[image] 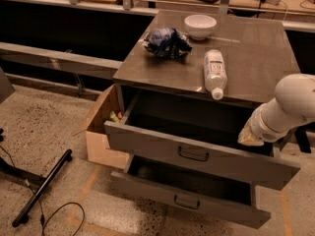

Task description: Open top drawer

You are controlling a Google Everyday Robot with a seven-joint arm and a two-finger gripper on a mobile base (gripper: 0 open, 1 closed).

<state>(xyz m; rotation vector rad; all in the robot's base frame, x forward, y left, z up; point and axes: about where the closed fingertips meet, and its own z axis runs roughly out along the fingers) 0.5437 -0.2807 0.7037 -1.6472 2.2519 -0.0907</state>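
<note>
The top drawer [147, 142] is a wide grey drawer with a small dark handle [193, 154]. It stands pulled well out of the cabinet, and its dark inside shows. The matching lower drawer [147, 187] under it is also pulled out. My gripper [250, 135], on the end of the white arm [293, 102], hangs over the right end of the top drawer, just above its front edge and to the right of the handle. It holds nothing that I can see.
On the cabinet top [256, 58] lie a clear bottle [214, 73], a crumpled blue bag [166, 42] and a white bowl [200, 25]. An open cardboard box [101, 132] stands left of the cabinet. A black bar [42, 188] and cables lie on the floor.
</note>
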